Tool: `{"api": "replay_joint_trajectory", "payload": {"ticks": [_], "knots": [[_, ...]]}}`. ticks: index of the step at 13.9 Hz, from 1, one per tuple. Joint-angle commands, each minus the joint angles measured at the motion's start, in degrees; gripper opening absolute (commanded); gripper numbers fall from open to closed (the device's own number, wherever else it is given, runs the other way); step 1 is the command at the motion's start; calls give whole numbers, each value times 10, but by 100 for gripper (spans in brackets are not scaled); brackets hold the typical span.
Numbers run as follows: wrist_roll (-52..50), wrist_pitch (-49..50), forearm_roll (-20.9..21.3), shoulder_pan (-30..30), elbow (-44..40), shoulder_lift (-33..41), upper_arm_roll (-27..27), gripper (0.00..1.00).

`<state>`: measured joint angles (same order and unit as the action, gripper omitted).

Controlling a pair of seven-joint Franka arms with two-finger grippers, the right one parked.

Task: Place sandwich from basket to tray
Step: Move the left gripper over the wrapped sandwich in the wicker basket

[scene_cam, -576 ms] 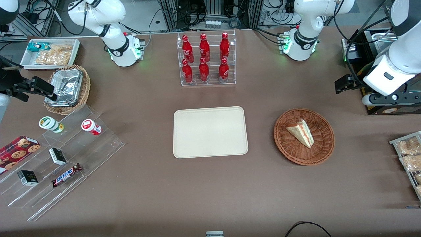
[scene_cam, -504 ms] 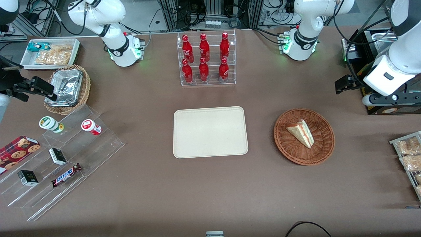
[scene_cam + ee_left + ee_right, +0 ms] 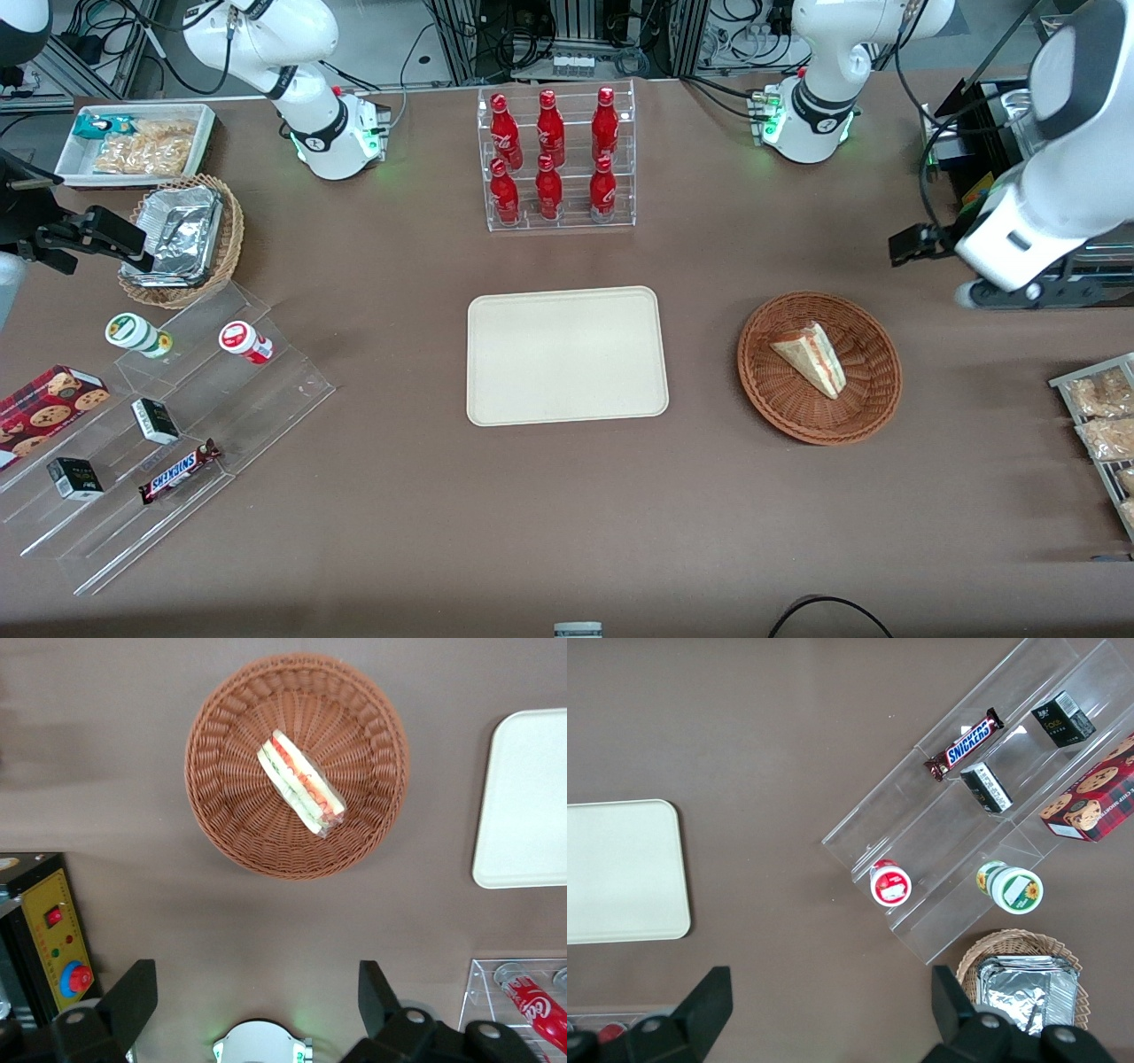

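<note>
Spreading across every view, the brown cloth-covered tabletop (image 3: 399, 532) carries everything. At its middle lies the flat cream-beige rectangular tray with rounded corners and a low raised rim (image 3: 567, 355) (image 3: 524, 806) (image 3: 622, 871), with nothing on it. Toward the working arm's end of the tabletop, well apart from the tray, sits the round, shallow reddish-brown woven wicker basket (image 3: 819, 367) (image 3: 297, 765). Farther from the front camera than the tray stands a clear acrylic rack of red bottles (image 3: 556, 158), and toward the parked arm's end a clear stepped acrylic display (image 3: 159, 443) (image 3: 983, 806) holds small boxes, two round-lidded tubs and a chocolate bar. The left arm's hand (image 3: 921, 244) (image 3: 257, 1005) hangs in the air above the bare tabletop, near the basket's rim but farther from the front camera than the basket and more toward the working arm's end; it touches nothing, and in the left wrist view its two dark fingers (image 3: 124, 1005) stand wide apart, released, with only brown cloth between them. Smallest is the triangular wedge sandwich of pale tan bread with red and green filling layers along its cut edge (image 3: 811, 358) (image 3: 300, 784); it lies on the woven floor of the basket, near the centre, apart from the hand.
</note>
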<state>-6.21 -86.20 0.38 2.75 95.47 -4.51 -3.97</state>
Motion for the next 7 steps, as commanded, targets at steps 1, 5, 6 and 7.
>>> {"api": "replay_joint_trajectory", "payload": {"ticks": [1,5,6,7], "knots": [[2,-75,3,1,67,-7,-2,100],[2,-174,4,6,159,1,-2,100],[1,-202,4,7,183,3,-2,100],[-4,-229,5,7,207,9,-3,100]]}}
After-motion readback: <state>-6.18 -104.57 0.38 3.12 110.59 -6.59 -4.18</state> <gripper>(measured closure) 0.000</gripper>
